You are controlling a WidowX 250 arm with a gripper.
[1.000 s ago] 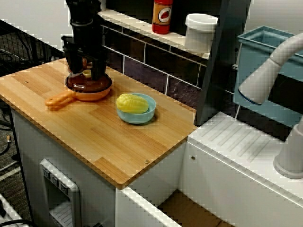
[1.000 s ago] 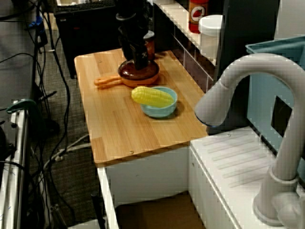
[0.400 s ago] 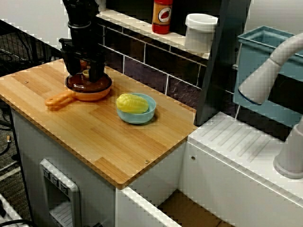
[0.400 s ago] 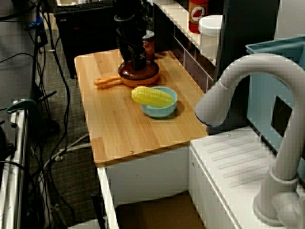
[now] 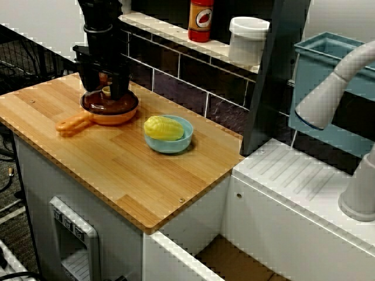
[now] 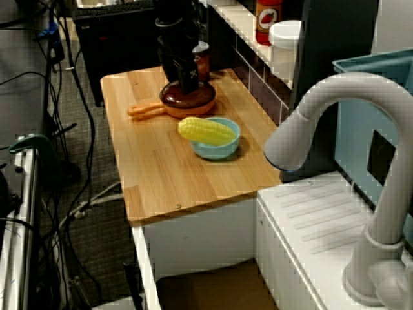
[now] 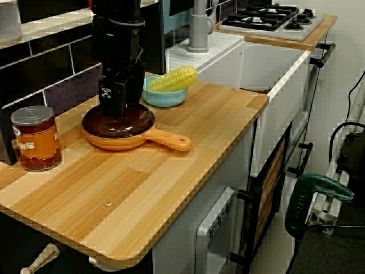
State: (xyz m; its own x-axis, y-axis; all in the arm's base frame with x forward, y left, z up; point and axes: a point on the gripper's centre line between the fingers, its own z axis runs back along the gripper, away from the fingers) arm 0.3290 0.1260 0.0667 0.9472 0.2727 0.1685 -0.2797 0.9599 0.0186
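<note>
Orange pan [image 5: 119,119] sits far-left on the counter, brown lid [image 5: 109,106] on it. The gripper [image 5: 105,93] hovers above, jaws wide astride the lid's knob [image 5: 107,91]. Best kept centred, vertical, clear of the can [image 7: 35,138] behind.

The end effector [image 5: 107,93] hides part of the brown lid [image 5: 112,107]; it is not gripping the lid.

Wooden worktop [image 5: 146,175] sits on white cabinet fronts [image 5: 41,175]. A dark glossy tiled wall [image 5: 187,79] runs behind it, capped by a pale ledge [image 5: 164,28]. White sink unit [image 5: 293,175] with grey tap [image 6: 322,97] adjoins. Gas hob [image 7: 268,17] lies beyond. Loose cables [image 6: 90,200] lie on the grey floor [image 6: 97,258].
</note>
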